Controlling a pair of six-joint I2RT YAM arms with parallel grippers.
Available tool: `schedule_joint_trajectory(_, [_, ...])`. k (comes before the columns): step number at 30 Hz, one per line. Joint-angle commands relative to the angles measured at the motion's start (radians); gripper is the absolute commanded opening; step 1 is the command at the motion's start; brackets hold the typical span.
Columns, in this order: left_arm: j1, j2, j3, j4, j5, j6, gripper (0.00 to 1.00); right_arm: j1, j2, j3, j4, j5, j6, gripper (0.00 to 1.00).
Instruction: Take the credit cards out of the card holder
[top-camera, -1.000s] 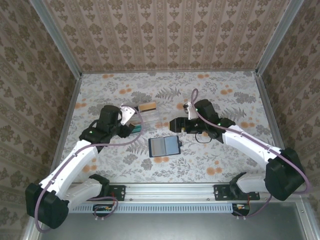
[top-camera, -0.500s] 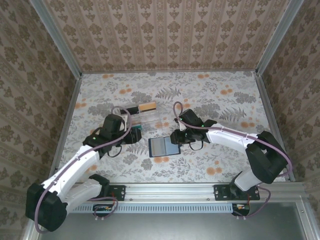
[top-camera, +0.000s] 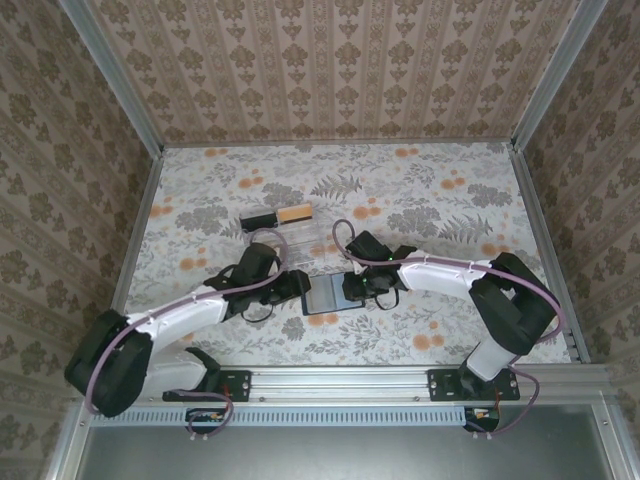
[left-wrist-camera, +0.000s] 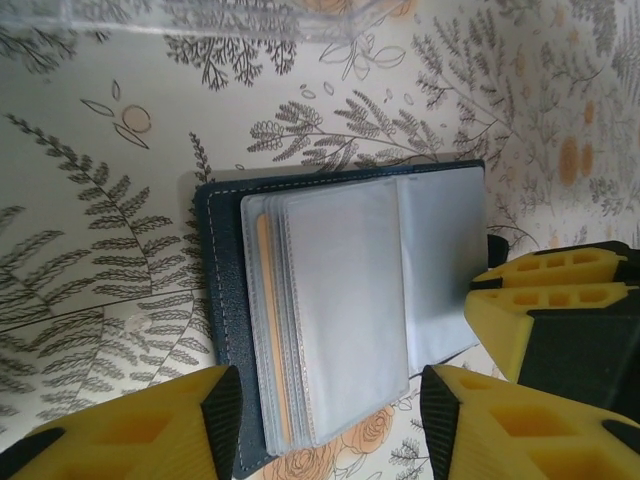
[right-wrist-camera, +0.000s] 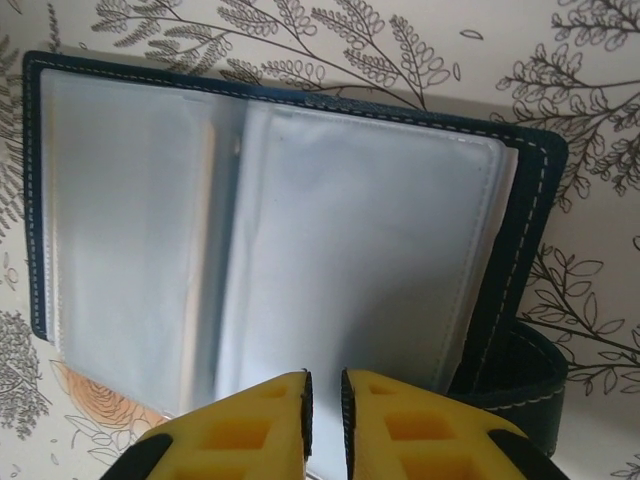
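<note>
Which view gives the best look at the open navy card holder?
Left wrist: nearly all of the open dark navy folding card holder lies in frame, grey-blue plastic sleeves fanned. Right wrist shows it closer, but the right claw covers its near edge. Top external shows it small and without detail.

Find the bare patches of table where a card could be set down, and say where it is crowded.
Free: the far strip between the clear tray and the back wall; the right side between the right arm and the side rail; the near patch between the card holder and the front rail. Crowded: the middle, where the left arm meets them.
</note>
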Motion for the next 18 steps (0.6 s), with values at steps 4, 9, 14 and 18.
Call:
schedule_joint_trajectory(4, [-0.029,0.116,0.054,0.098,0.049,-0.031,0.49,0.021,0.014,-0.029,0.009,0.031,0.027,0.19])
schedule_joint_trajectory(9, [-0.049,0.167,0.076,0.127,0.060,-0.031,0.45,0.025,0.011,-0.043,0.017,0.032,0.037,0.19])
schedule_joint_trajectory(14, [-0.060,0.183,0.092,0.096,0.045,-0.025,0.45,0.028,0.001,-0.051,0.028,0.031,0.045,0.19])
schedule_joint_trajectory(18, [-0.068,0.190,0.106,0.055,0.023,-0.021,0.44,0.030,-0.004,-0.054,0.030,0.032,0.048,0.19])
